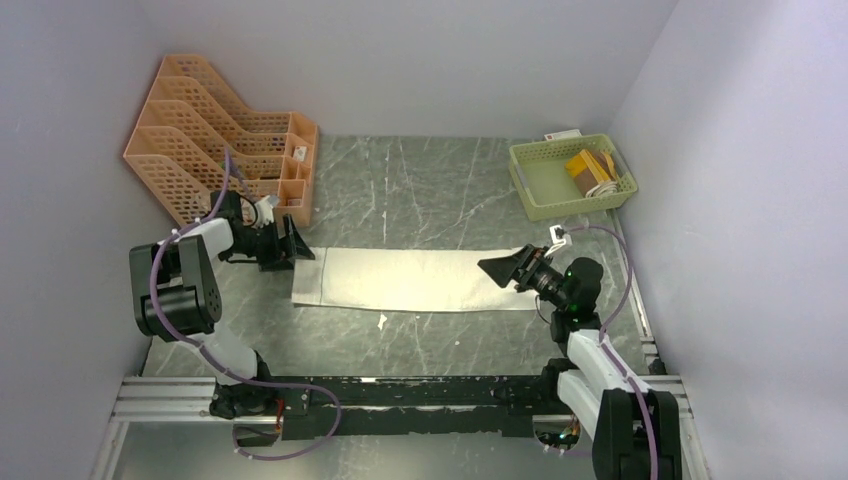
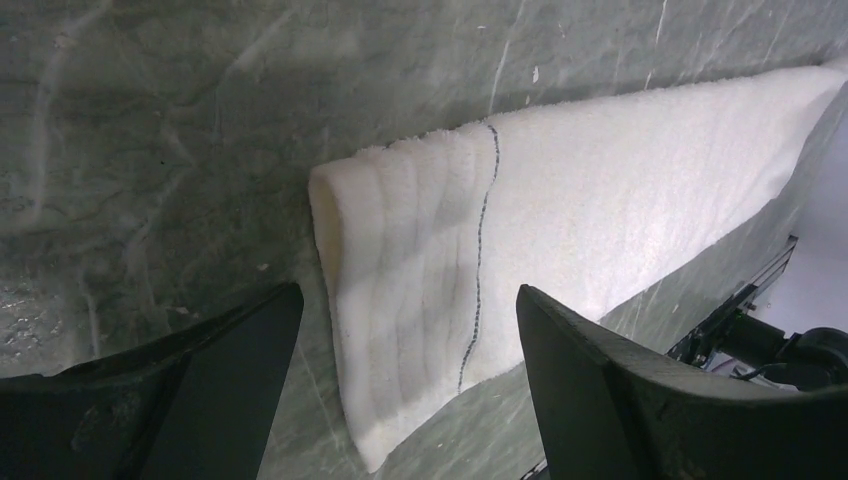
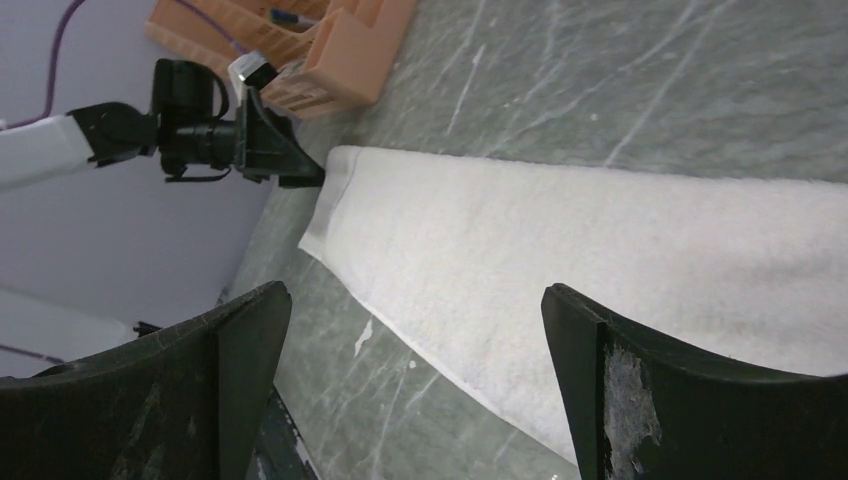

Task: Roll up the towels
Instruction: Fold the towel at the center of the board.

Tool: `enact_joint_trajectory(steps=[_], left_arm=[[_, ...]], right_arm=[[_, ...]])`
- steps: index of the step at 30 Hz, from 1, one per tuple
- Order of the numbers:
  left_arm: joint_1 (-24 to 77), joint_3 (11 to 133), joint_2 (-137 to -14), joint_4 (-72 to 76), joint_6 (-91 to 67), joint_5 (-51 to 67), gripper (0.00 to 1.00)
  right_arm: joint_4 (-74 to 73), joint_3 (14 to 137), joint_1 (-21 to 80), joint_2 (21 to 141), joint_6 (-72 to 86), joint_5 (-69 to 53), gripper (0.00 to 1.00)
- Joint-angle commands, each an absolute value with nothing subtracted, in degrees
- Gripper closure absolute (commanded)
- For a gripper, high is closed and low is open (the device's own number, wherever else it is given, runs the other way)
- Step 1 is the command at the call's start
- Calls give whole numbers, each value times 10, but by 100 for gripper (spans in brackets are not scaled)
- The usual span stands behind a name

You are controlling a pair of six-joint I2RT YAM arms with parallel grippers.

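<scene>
A cream-white towel point(image 1: 420, 280) lies flat as a long strip across the middle of the table. Its left end point(image 2: 420, 260) has a stitched line and shallow ripples. My left gripper point(image 1: 298, 242) hovers open at that left end, fingers on either side of the short edge point(image 2: 410, 292), not touching it. My right gripper point(image 1: 492, 272) stands open over the right part of the towel point(image 3: 620, 240), nothing between its fingers point(image 3: 415, 290). A mustard-yellow and brown towel point(image 1: 590, 172) lies bundled in the green basket.
The green basket point(image 1: 528, 190) sits at the back right near the wall. An orange file organiser point(image 1: 230, 135) stands at the back left, just behind the left gripper. A small white scrap point(image 1: 381, 321) lies in front of the towel. A metal rail point(image 1: 400, 390) runs along the near edge.
</scene>
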State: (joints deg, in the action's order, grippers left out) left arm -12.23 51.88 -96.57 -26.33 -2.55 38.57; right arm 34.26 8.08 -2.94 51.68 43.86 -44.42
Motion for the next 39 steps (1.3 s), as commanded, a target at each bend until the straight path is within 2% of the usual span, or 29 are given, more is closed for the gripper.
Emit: enact_joint_trajectory(steps=[1, 11, 18, 25, 29, 31, 33, 35, 39], left_arm=[[-137, 517, -983, -286, -2, 366, 8], [-163, 517, -1021, -291, -17, 348, 9], [-87, 510, -1039, -296, -14, 378, 12], [-52, 516, -1063, -302, -10, 389, 18], [-51, 514, -1054, -301, -11, 383, 32], [-52, 513, -1045, -301, -13, 377, 35], [-50, 511, -1030, -301, -17, 362, 47], [-49, 510, -1002, -300, -30, 346, 52], [-48, 513, -956, -303, -57, 343, 69]], right_arm=[[330, 107, -1, 503, 406, -461, 0], [336, 95, 14, 506, 392, -457, 0], [340, 93, 13, 514, 385, -454, 0], [352, 86, 12, 515, 393, -453, 0], [341, 91, 12, 512, 385, -458, 0], [339, 91, 11, 512, 383, -460, 0], [341, 90, 12, 513, 383, -462, 0], [340, 91, 12, 516, 382, -463, 0], [343, 89, 12, 525, 381, -464, 0]])
